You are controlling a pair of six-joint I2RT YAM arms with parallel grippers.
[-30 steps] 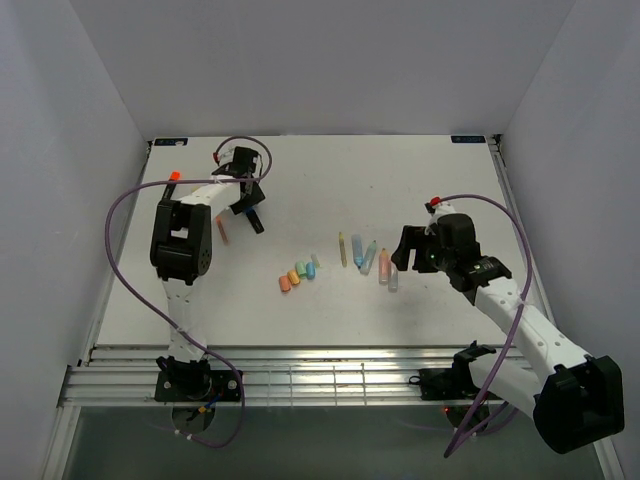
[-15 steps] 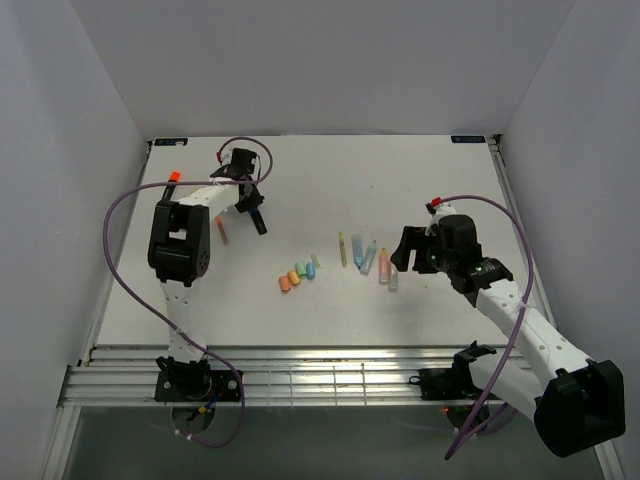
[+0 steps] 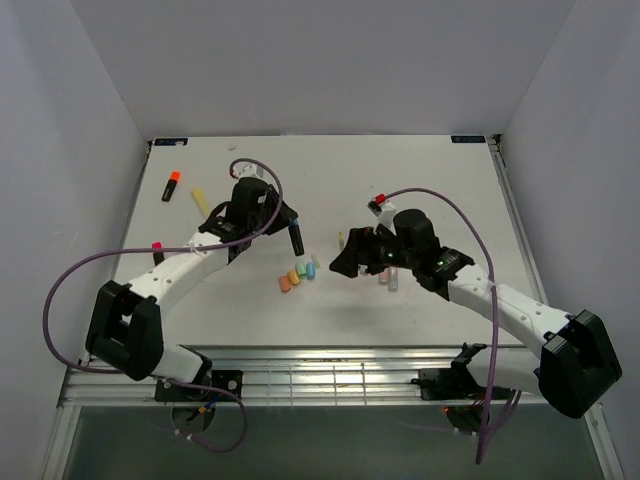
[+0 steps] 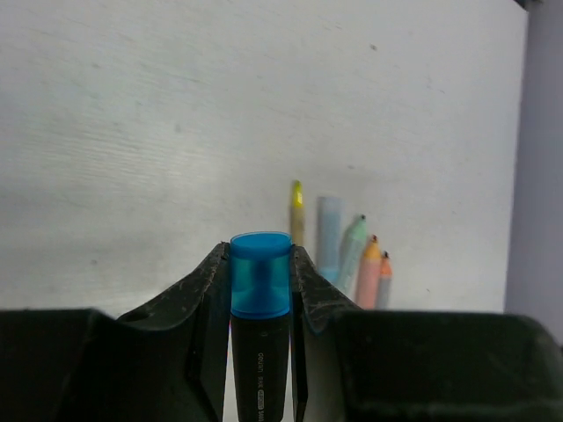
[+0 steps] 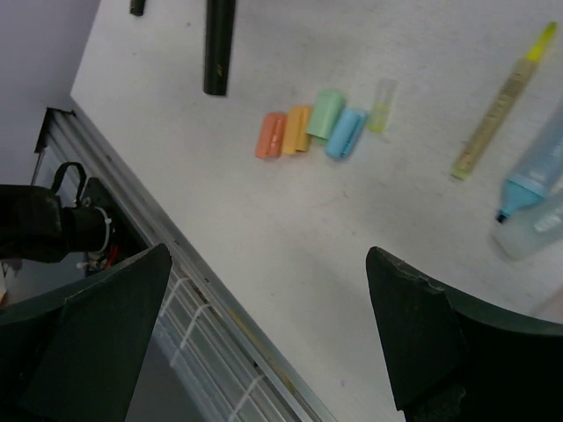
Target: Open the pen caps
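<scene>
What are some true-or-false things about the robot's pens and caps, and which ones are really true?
1. The left gripper holds a black marker with a blue cap. True.
2. The right gripper is squeezing a pen. False: its fingers are wide open and hold nothing.
3. Several loose caps lie side by side in a row on the table. True.
4. The blue cap has been pulled off the black marker. False: it sits on the marker's end.
5. A thin yellow pen lies on the table. True.
</scene>
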